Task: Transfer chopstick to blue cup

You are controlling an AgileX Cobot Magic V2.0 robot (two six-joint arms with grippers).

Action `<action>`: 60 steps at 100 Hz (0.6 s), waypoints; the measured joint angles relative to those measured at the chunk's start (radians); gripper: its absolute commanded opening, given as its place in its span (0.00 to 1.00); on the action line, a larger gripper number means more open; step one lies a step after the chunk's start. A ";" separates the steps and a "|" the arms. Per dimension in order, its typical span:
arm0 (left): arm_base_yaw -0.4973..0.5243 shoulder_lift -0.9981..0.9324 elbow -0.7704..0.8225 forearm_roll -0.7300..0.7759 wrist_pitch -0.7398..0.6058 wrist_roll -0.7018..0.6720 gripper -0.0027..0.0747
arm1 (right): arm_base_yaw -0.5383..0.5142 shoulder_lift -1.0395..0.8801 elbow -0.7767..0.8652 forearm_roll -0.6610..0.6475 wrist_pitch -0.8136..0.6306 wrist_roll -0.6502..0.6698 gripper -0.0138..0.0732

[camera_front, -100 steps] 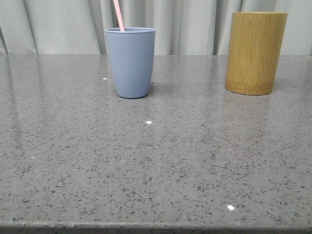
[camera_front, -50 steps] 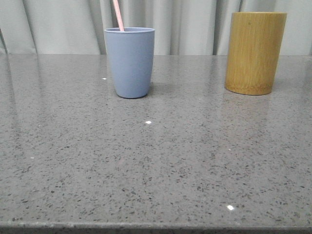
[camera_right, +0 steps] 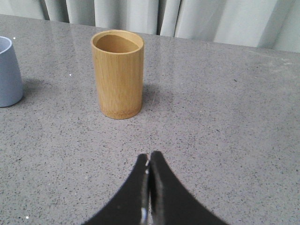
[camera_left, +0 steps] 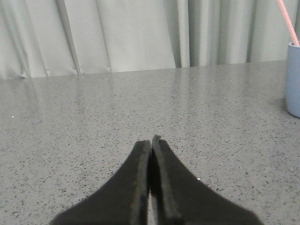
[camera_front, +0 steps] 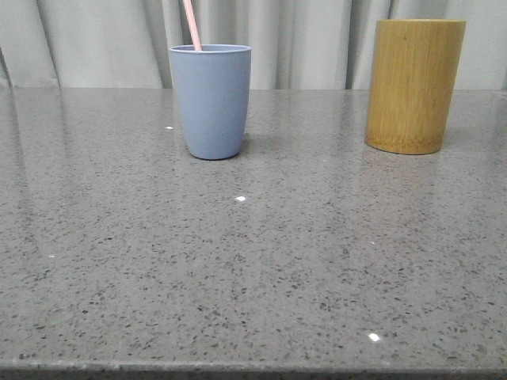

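Step in hand: transfer appears complete or near its close. A chopstick [camera_front: 192,24] stands tilted inside the blue cup [camera_front: 211,100], its upper end running out of the front view; whether one stick or more is in there cannot be told.

Blue cup: matte, pale grey-blue, smooth tapered tumbler, no handle. Stands toward the far edge of the counter [camera_front: 253,261], left of centre.

Chopstick: thin, straight, pale pink, taller than the cup.

Bamboo holder [camera_front: 414,85]: yellow-brown cylinder with visible grain, taller than the cup, near the far right corner, well apart from the cup. Its visible interior in the right wrist view looks empty.

Counter: grey speckled stone, polished, faintly reflective.

Left claw [camera_left: 151,143]: fingers pressed together, holding nothing, low over bare counter.

Right claw [camera_right: 148,161]: fingers together, empty, facing the holder.

Next move, by judgement: none demanded beyond keeping both arms away from the cup.
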 measured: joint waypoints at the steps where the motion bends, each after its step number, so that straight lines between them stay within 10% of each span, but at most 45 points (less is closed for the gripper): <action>1: 0.000 0.000 0.000 0.000 0.000 0.000 0.01 | 0.000 0.000 0.000 0.000 0.000 0.000 0.08; 60: 0.000 0.000 0.000 0.000 0.000 0.000 0.01 | -0.010 -0.058 0.079 -0.075 -0.063 0.000 0.08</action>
